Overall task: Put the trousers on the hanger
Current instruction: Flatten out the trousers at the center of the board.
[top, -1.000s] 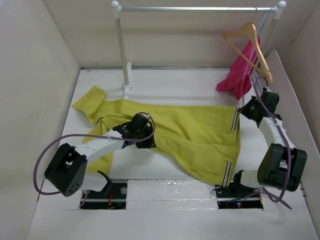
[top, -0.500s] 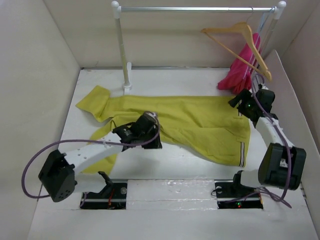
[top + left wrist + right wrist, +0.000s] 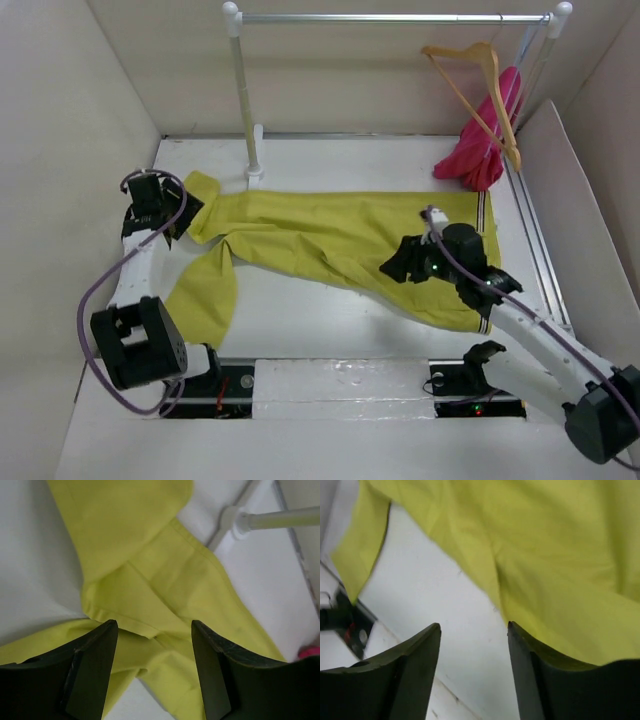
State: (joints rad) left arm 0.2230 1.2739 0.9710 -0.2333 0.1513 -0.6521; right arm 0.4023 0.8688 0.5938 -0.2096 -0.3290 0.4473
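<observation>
Trousers (image 3: 330,235) lie flat near rail (image 3: 390,17) — hanger (image 3: 458,49) hangs beside pink garment (image 3: 478,150); left gripper (image 3: 155,630), right gripper (image 3: 474,630) agape.

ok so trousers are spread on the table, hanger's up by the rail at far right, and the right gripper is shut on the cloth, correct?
Not quite. The right gripper is open: the right wrist view shows its fingers apart over the trousers, gripping nothing. The rest stands: trousers spread on the table, hanger up by the rail at far right.
</observation>
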